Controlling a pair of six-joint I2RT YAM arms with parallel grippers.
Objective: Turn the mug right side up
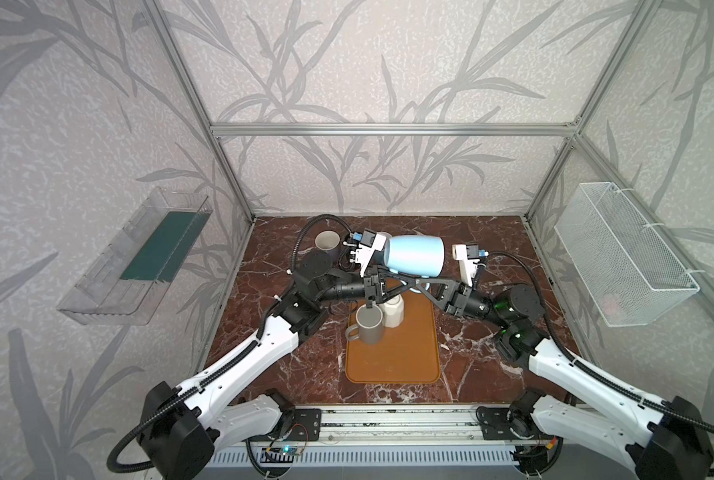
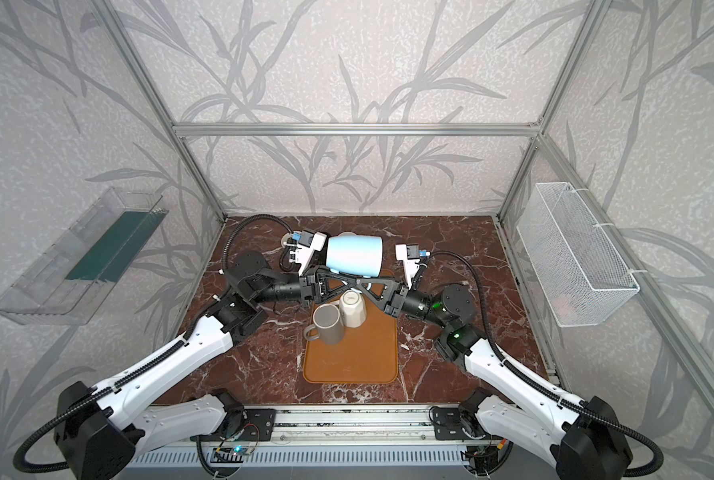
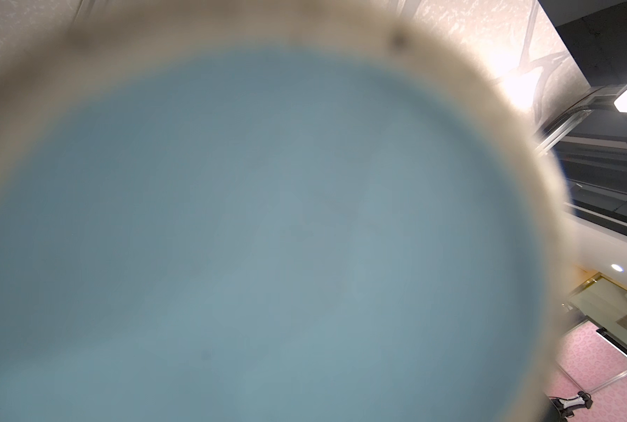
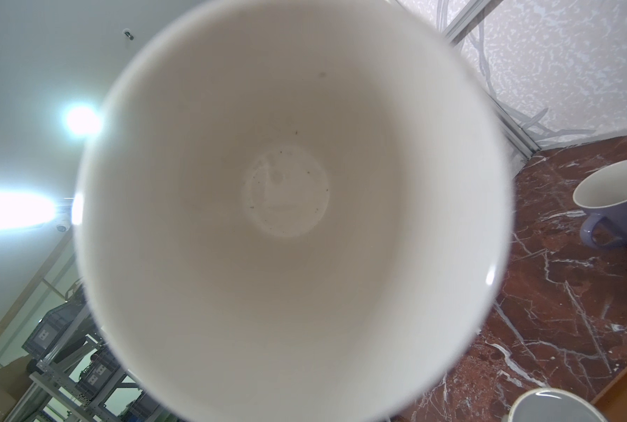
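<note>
Right gripper (image 1: 422, 284) is seen clenched: its long black fingers are reached in from the right and drawn together into one narrow wedge, whose tip is set on the handle (image 1: 425, 289) of the light blue mug (image 1: 415, 254). Left gripper (image 1: 414, 285) is brought in from the opposite side in the same way, with its fingers pressed close and its tip met with the right one at that same handle. The mug is thus grasped by both at a single spot. The grip itself is hidden from both wrist views, each of which is filled by the mug.

The mug is held in the air on its side, clear of the tabletop (image 1: 284, 365), above the far end of the tan mat (image 1: 392, 361). In both top views its body (image 2: 355, 253) is placed just behind the two meeting sets of fingers, with the handle turned toward the near side. In the right wrist view its white inside (image 4: 286, 219) is looked straight into, so the mouth is turned toward the right arm. In the left wrist view only its blurred blue base (image 3: 268, 237), ringed by a pale band, is shown, so the base is turned toward the left arm.

On the mat below, a grey mug (image 1: 370, 326) is stood upright with its handle pointed left, and a cream faceted mug (image 1: 393, 311) is set touching it. A purple mug (image 1: 327, 243) is stood upright on the tabletop at the back left, apart from the held mug.
</note>
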